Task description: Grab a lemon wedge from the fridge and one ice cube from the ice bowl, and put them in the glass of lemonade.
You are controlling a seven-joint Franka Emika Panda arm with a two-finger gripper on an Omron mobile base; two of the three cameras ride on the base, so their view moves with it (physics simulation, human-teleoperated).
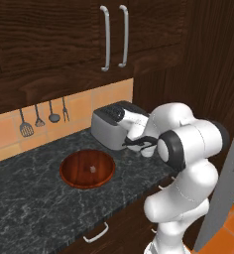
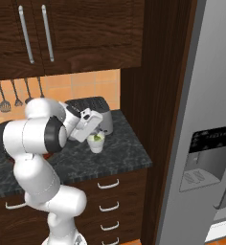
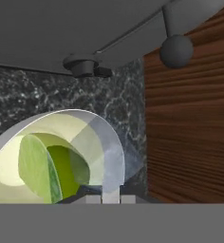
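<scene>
The glass of lemonade (image 2: 96,143) stands on the dark counter just in front of the toaster (image 2: 93,107). My gripper (image 2: 96,133) points down at a slant, close to its rim. In the hand view the glass rim (image 3: 104,137) is very close, and a yellow-green lemon wedge (image 3: 35,168) lies inside it, left of centre. My fingers are hidden, so I cannot tell whether they are open or shut. The reddish-brown ice bowl (image 1: 87,168) sits to the left on the counter with a small pale ice cube (image 1: 92,169) in it. The grey fridge (image 2: 210,119) stands at the right.
Dark wood upper cabinets (image 1: 64,34) with long handles hang above the counter. Utensils (image 1: 39,119) hang on the orange tile wall. A wooden panel (image 2: 153,95) separates the counter from the fridge. Drawers (image 2: 107,184) lie under the counter edge.
</scene>
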